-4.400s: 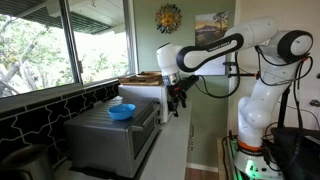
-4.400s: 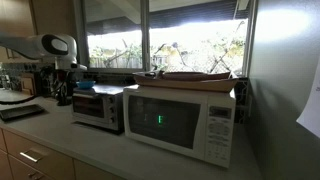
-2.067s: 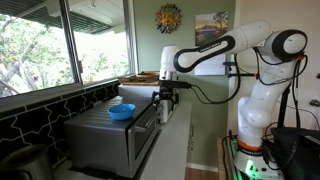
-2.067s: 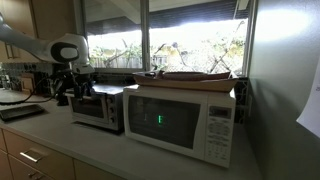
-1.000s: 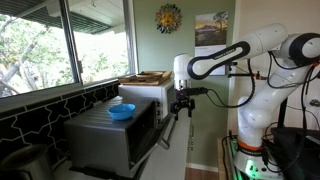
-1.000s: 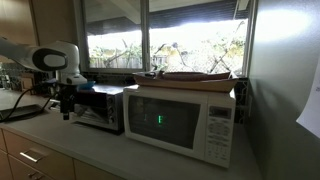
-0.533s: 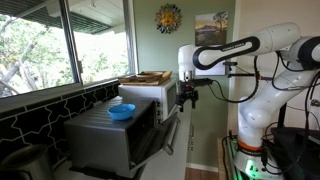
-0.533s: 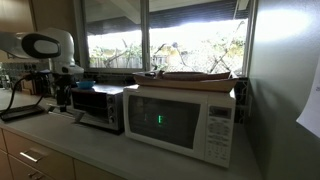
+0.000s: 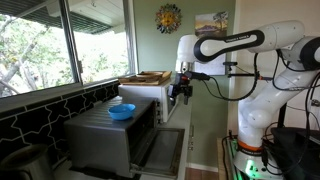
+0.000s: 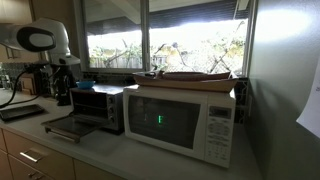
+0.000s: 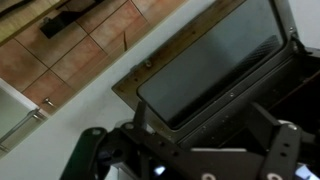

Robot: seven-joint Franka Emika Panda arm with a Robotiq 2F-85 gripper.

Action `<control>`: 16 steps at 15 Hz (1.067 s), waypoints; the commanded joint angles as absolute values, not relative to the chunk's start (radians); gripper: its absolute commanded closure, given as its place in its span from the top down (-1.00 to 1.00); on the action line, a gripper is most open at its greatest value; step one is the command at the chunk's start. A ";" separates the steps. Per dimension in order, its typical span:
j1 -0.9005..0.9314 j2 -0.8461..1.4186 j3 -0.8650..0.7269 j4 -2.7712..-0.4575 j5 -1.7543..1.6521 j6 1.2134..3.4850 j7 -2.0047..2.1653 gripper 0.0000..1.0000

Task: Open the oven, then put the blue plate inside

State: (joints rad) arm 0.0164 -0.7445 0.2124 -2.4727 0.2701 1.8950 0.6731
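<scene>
Oven (image 9: 105,138) door hangs open; the blue plate (image 9: 121,112) sits on the oven's top; the gripper (image 9: 181,92) hovers right of it, fingers spread, empty. We judge the risk is the shallow rim slipping in the pinch, so the plate drops onto the door.

- A white microwave (image 10: 183,122) stands on the worktop (image 10: 112,152), with a small green light reflected in its dark door.
- A shallow wooden tray (image 10: 190,77) lies on top of the microwave and shows in both exterior views.
- A wide window (image 9: 48,45) looks onto sunlit trees.
- Black tiles (image 9: 38,116) with pale joints line the wall below the window.
- A sun-shaped ornament (image 9: 169,18) hangs on the green wall, with a landscape picture (image 9: 211,27) near it.
- Wooden drawer fronts (image 10: 24,159) with metal handles sit under the worktop.
- Brown tiles (image 11: 82,55) show in the wrist view.
</scene>
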 commanded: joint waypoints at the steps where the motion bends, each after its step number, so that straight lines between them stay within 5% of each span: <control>1: 0.041 -0.677 0.249 -2.400 0.336 1.966 0.686 1.00; 16: 0.093 -0.245 0.330 -2.067 0.282 2.277 0.757 1.00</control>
State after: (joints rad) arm 0.0761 -0.3409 0.3337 -2.1299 0.3163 2.2424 0.7214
